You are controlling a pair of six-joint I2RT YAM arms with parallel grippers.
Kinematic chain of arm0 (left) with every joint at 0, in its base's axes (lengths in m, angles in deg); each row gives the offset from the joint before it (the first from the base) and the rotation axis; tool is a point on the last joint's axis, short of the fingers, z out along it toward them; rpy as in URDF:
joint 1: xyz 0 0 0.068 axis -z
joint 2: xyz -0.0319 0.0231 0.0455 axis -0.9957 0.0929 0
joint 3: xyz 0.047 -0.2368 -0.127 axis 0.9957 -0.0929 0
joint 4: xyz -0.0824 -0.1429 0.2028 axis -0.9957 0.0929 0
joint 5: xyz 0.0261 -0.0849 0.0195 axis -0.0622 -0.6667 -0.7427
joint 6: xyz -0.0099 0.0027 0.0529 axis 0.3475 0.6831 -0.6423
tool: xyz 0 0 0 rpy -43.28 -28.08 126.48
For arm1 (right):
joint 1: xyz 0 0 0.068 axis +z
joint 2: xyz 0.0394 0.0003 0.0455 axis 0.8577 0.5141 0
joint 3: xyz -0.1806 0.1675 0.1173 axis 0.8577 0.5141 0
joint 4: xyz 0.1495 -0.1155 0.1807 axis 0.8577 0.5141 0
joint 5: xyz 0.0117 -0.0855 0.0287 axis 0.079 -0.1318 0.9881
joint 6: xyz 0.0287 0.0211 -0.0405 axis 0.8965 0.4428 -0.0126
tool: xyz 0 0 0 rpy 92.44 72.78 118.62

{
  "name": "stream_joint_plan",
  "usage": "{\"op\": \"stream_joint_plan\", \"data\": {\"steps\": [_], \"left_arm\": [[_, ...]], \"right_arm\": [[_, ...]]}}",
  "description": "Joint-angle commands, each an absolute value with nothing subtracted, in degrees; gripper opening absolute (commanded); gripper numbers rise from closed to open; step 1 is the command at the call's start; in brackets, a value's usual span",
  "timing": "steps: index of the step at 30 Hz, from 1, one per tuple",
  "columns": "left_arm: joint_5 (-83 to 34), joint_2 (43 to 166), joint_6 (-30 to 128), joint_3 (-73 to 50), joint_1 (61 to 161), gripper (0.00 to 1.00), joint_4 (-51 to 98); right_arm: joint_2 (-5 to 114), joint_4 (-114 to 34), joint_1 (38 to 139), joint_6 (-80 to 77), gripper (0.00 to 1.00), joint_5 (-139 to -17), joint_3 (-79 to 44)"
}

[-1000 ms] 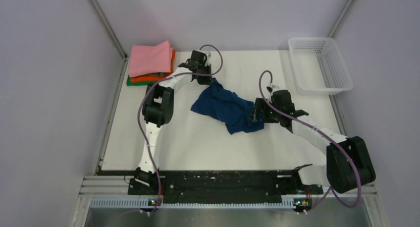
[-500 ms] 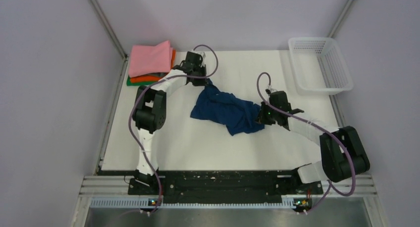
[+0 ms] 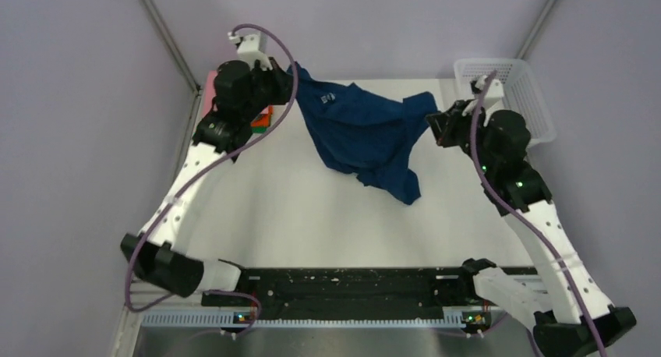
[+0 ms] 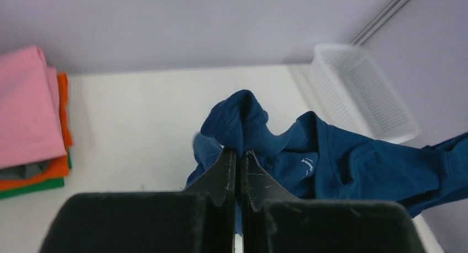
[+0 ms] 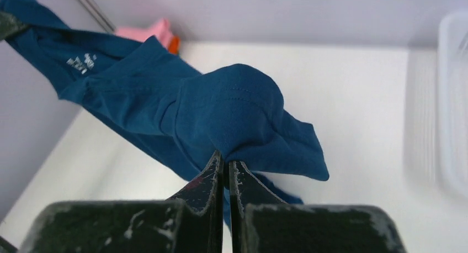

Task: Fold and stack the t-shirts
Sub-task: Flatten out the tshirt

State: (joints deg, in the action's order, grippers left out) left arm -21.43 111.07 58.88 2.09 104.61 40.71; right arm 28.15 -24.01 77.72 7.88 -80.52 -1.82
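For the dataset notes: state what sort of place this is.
Probably a lab robot test cell, not a home: plain lilac panels enclose a white tabletop, with left arm and right arm bolted at its edge.

white mesh basket [image 3: 510,100], far-right corner

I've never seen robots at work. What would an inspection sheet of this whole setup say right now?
Surface: white table, no marks seen.
Job's things: navy t-shirt lifted and stretched between the two arms, lower part hanging; whether it touches the table is unclear. Stack of pink, orange and green t-shirts folded at the far left corner.
Clutter: white mesh basket at the far right corner, appears empty.
Grippers: left gripper shut on the navy t-shirt; right gripper shut on its other end.
Cables: purple cables run along both arms.
Surroundings: pale walls with metal corner posts.
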Motion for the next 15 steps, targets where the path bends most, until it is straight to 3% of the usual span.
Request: {"op": "stream_joint_plan", "data": {"steps": [1, 7, 15], "left_arm": [[-19.5, 95.8, 58.1, -0.8, 105.0, 0.0, 33.4], [-21.4, 80.0, 57.8, -0.8, 105.0, 0.0, 30.0], [-29.0, 75.0, 56.7, 8.2, 105.0, 0.0, 31.4]], "right_arm": [[21.9, -24.6, 78.2, 2.6, 0.0, -79.1, -10.6], [18.1, -27.8, 78.2, 0.0, 0.0, -72.2, -21.0], [19.3, -28.2, 78.2, -2.1, 0.0, -62.9, -32.9]]}}
